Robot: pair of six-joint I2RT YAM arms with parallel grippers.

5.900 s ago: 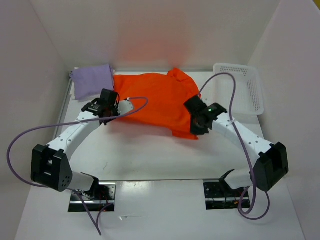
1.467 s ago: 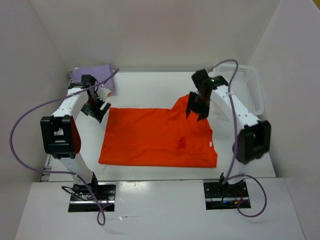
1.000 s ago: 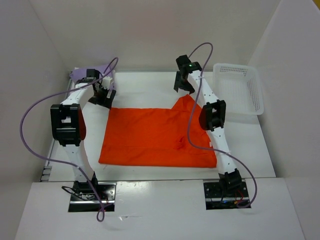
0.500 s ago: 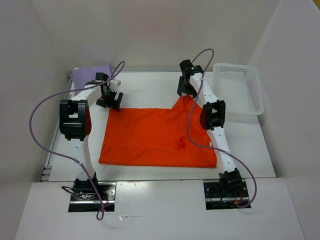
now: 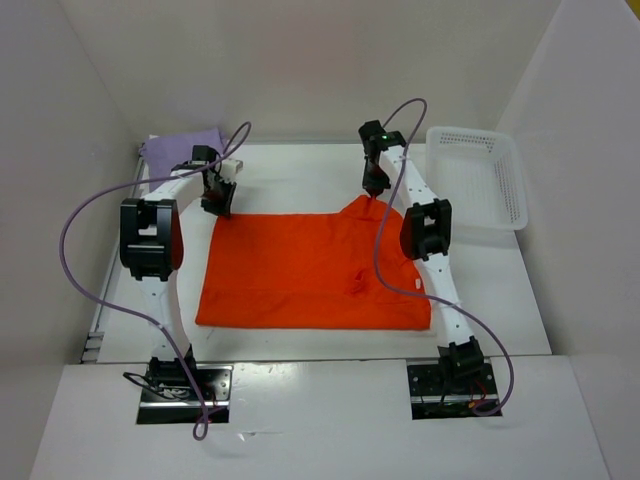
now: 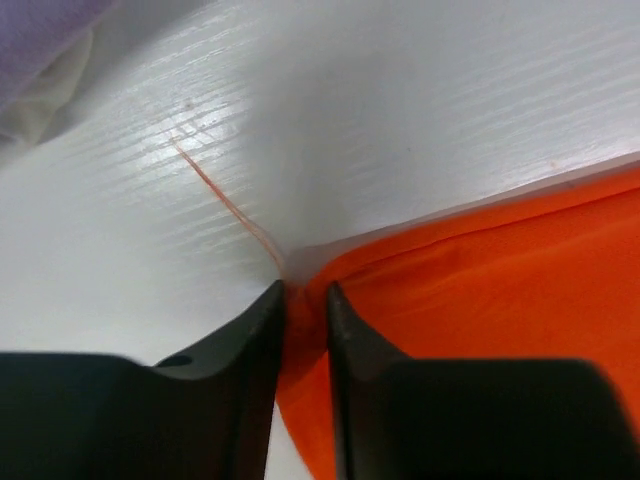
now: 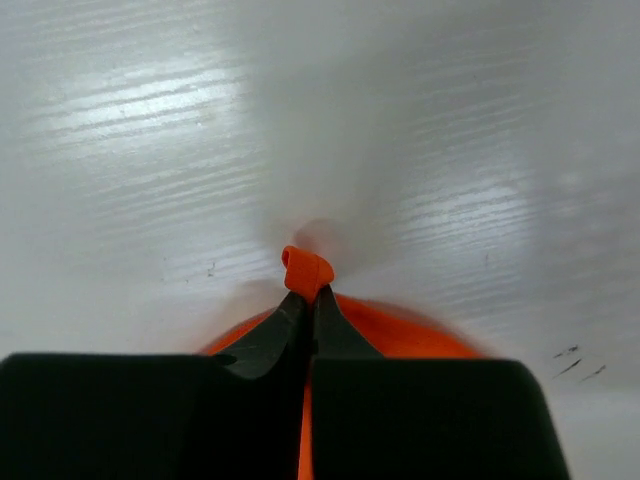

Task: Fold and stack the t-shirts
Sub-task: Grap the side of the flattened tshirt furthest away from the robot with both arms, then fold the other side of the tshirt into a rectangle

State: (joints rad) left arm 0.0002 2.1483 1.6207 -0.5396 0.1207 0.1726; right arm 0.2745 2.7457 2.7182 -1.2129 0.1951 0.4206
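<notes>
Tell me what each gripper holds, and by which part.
Both hold the orange t-shirt: the left gripper pinches its far left corner, the right gripper a bunched tip at its far right corner.

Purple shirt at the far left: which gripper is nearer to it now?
Left. The left gripper pinches the orange shirt at its far-left corner, close to the purple shirt. The right gripper pinches the far-right corner, across the table, nearer the basket.

Left pincer far out, nipped narrow; right pincer likewise, clamped tight.
</notes>
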